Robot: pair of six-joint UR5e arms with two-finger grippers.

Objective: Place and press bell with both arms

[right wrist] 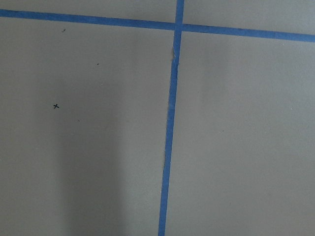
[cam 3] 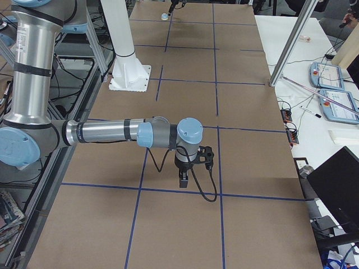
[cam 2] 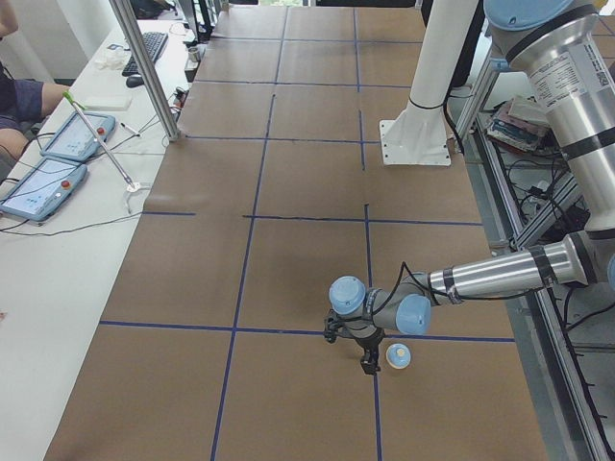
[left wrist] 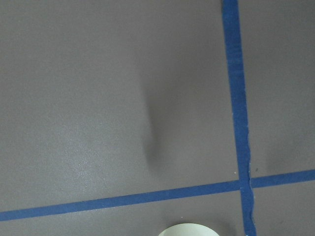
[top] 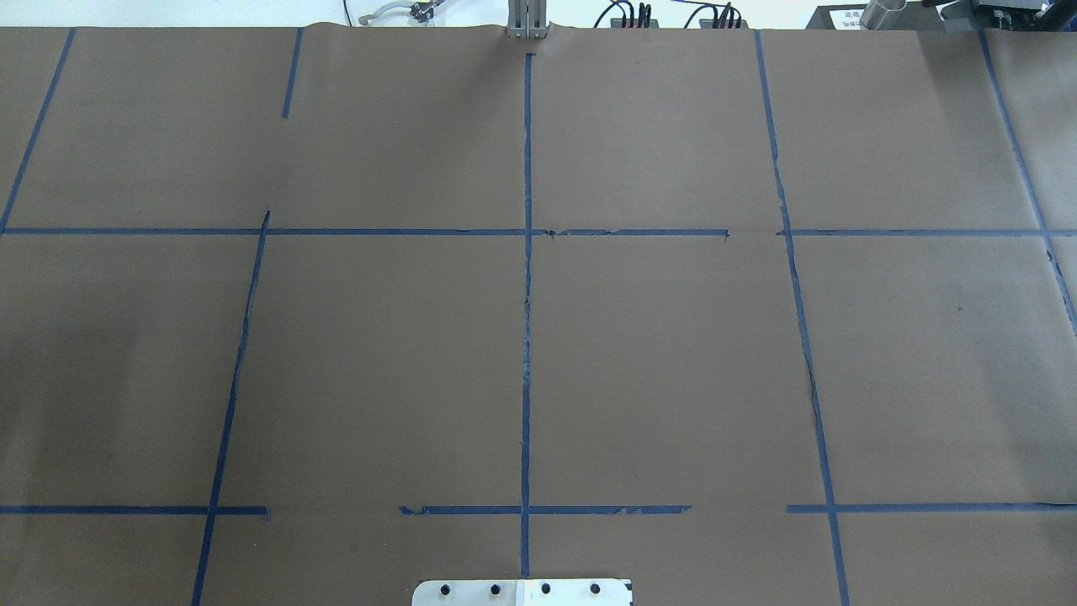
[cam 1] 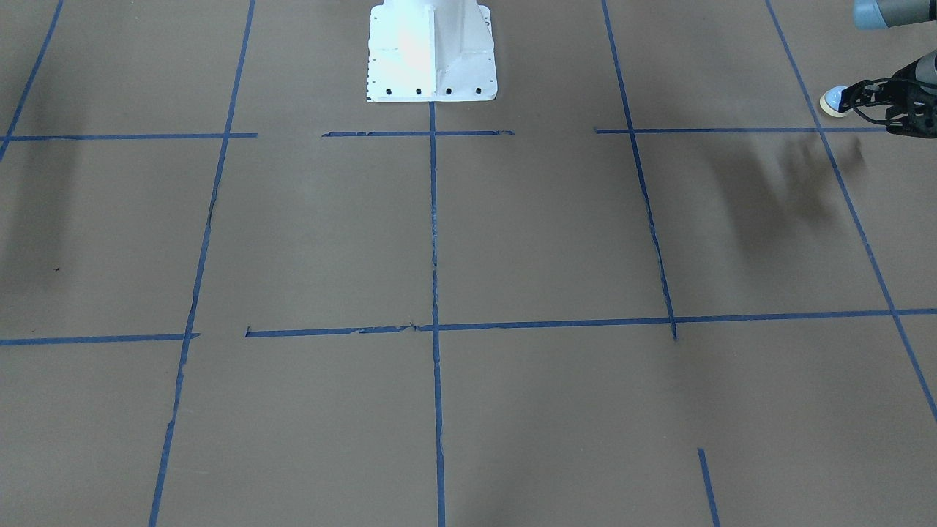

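The bell (cam 1: 833,100) looks light, rigid and smooth-domed, so likely slippery; I would pinch it low, across the cream base rim. It appears to rest on the bench (cam 1: 512,241) just beside the tips of the left gripper (cam 2: 369,359), which points down from a low, outstretched arm; its jaws stand wide open. The right gripper (cam 3: 183,178) also points down, well apart from the bell, its jaws equally wide open
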